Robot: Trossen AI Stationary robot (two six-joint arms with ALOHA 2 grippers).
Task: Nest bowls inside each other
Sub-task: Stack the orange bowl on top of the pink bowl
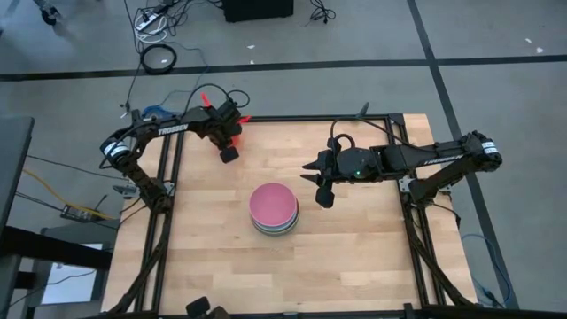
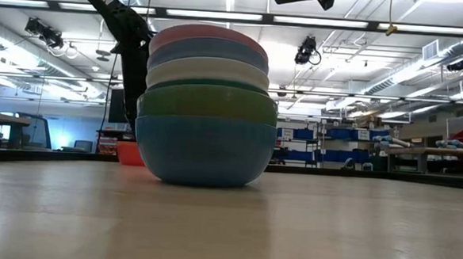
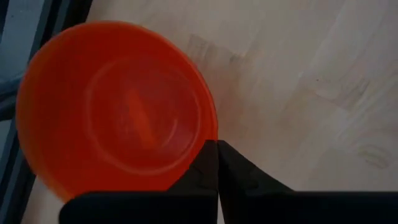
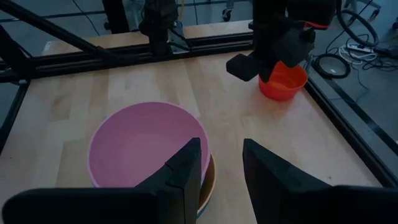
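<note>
The left gripper (image 1: 229,153) is positioned over the far left part of the desk (image 1: 372,257), directly above the red bowl (image 1: 237,133), which rests upright near the desk's far left edge. In the left wrist view the two dark fingers (image 3: 208,165) meet with no gap, at the rim of the red bowl (image 3: 118,109); whether the rim is pinched between the jaws cannot be told, so the jaws are recorded as clenched. In the right wrist view the same gripper (image 4: 249,67) sits over the red bowl (image 4: 285,81), hiding part of it.

The stack of bowls (image 1: 274,210) stands at the middle of the desk, well apart from the red bowl. The pink bowl (image 1: 273,204) is uppermost, mouth up. In the low view the nested rims read from the top down: pink bowl (image 2: 209,33), a light blue bowl (image 2: 208,50), a white bowl (image 2: 208,70), a green bowl (image 2: 207,103), and a large blue bowl (image 2: 204,150) at the bottom, resting on the desk. An orange rim (image 4: 211,177) shows below the pink bowl (image 4: 148,142) in the right wrist view. The red bowl (image 2: 130,153) appears behind the stack, at its left.

The right gripper (image 1: 321,188) hangs above the desk to the right of the stack, touching nothing. Its fingers (image 4: 186,171) stand apart with a clear gap and nothing between them: the jaws are released.
</note>
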